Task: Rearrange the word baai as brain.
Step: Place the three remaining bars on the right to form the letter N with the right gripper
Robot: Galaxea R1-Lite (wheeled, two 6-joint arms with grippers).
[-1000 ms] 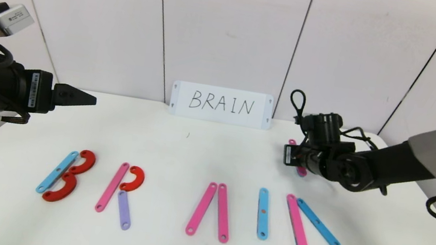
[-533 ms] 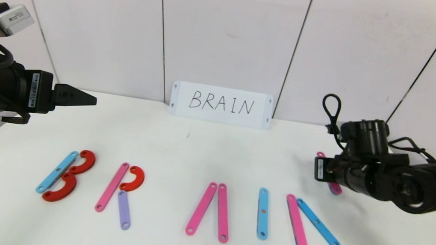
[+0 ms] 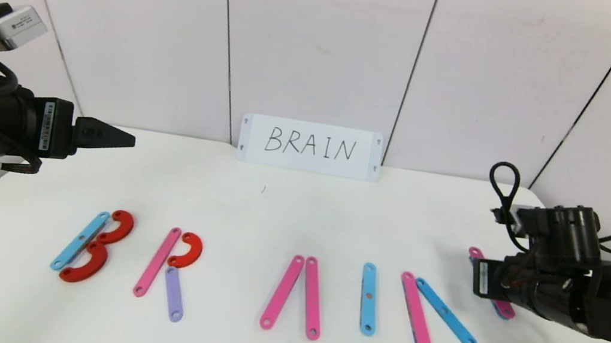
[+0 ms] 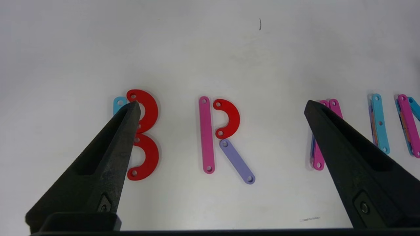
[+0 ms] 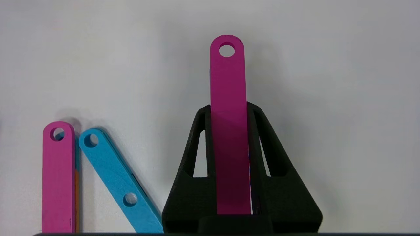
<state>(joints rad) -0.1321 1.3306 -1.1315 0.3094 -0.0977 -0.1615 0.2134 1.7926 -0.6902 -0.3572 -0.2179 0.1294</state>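
1. Your right gripper (image 5: 231, 157) sits low over the right side of the white table (image 3: 287, 211), its fingers clamped on a pink strip (image 5: 228, 124) that sticks out past the fingertips; from the head view this strip (image 3: 475, 254) shows just behind the gripper body.
2. You find the held strip just to the right of the unfinished last letter, a pink strip (image 3: 416, 315) and a blue strip (image 3: 446, 313) meeting at their far ends.
3. Your left gripper (image 4: 223, 108) hovers above the table's left side with its fingers spread wide apart and holding nothing.
4. Along the front of the table you see the plastic word (image 3: 264, 283): a B from a blue strip and two red curves (image 3: 100, 247), an R from a pink strip, a red curve and a purple strip (image 3: 173, 294), two pink strips (image 3: 296, 294) leaning together, then a single blue strip (image 3: 368, 299).
5. The white card (image 3: 310, 147) reading BRAIN stands against the back wall, behind the letters.
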